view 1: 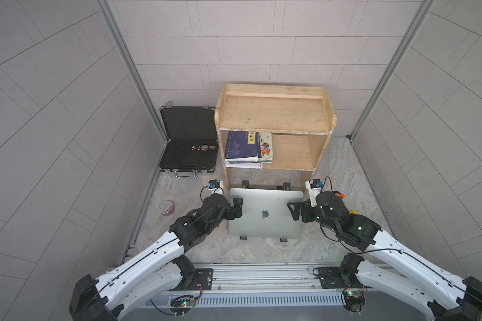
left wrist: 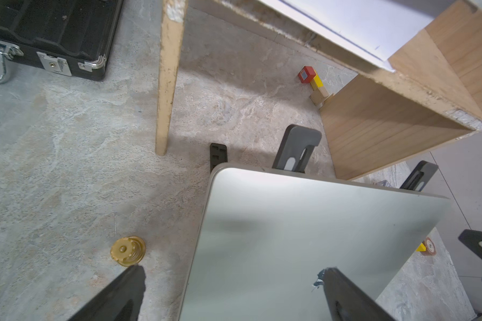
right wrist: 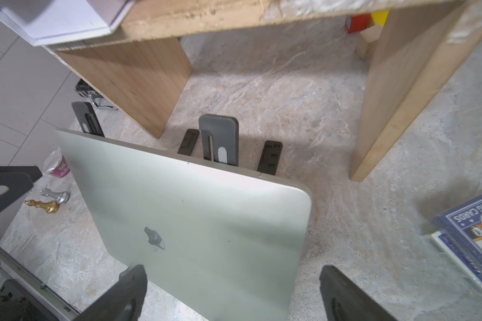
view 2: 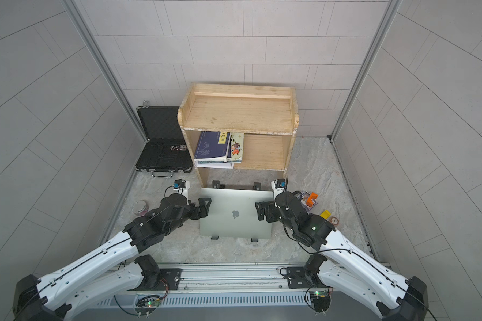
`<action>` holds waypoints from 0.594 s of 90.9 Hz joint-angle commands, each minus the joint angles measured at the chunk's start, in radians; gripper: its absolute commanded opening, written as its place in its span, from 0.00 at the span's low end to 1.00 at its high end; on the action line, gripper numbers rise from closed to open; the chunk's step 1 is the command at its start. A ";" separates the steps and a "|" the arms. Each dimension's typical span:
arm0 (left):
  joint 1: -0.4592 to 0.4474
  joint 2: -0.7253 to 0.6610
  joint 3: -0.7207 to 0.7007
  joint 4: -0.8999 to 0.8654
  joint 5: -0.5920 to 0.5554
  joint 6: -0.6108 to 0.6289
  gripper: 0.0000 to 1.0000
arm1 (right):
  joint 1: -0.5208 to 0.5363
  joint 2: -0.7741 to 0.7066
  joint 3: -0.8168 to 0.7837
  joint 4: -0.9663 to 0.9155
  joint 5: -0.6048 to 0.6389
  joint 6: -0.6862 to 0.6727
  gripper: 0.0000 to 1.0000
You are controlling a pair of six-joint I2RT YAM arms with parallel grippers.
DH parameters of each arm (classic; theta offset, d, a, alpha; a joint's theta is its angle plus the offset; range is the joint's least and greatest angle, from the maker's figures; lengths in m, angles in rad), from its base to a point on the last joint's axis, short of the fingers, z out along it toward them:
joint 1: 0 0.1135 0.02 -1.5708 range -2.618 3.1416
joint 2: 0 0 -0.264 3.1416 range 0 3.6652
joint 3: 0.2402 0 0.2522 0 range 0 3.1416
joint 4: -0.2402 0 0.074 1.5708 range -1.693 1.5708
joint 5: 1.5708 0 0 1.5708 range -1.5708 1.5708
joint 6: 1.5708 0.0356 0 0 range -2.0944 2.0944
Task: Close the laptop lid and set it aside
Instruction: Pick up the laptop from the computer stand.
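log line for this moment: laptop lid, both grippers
silver-grey aluminium laptop lid: closed | left gripper: open at one side edge | right gripper: open at opposite side edge

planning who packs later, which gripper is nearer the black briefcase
Left. The left gripper is at the laptop edge facing the black briefcase; the right gripper is across the laptop.

A marbled grey tabletop [view 1: 262,251] is used here. A wooden shelf [view 1: 273,114] is parked at 12 o'clock, a black briefcase [view 1: 188,123] at 10.
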 commanded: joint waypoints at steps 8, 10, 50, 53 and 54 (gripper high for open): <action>0.009 -0.090 -0.089 -0.003 0.050 -0.013 1.00 | 0.000 -0.103 -0.079 -0.030 0.005 -0.020 1.00; 0.011 -0.097 -0.098 0.001 0.059 -0.012 1.00 | 0.000 -0.114 -0.097 -0.023 0.000 -0.022 1.00; 0.047 -0.221 -0.296 0.156 0.184 -0.059 0.97 | -0.024 -0.259 -0.287 0.095 -0.133 -0.005 0.94; 0.050 -0.222 -0.325 0.167 0.191 -0.064 0.96 | -0.030 -0.262 -0.297 0.102 -0.146 -0.004 0.93; 0.050 -0.223 -0.329 0.173 0.194 -0.067 0.96 | -0.031 -0.263 -0.300 0.105 -0.148 -0.003 0.93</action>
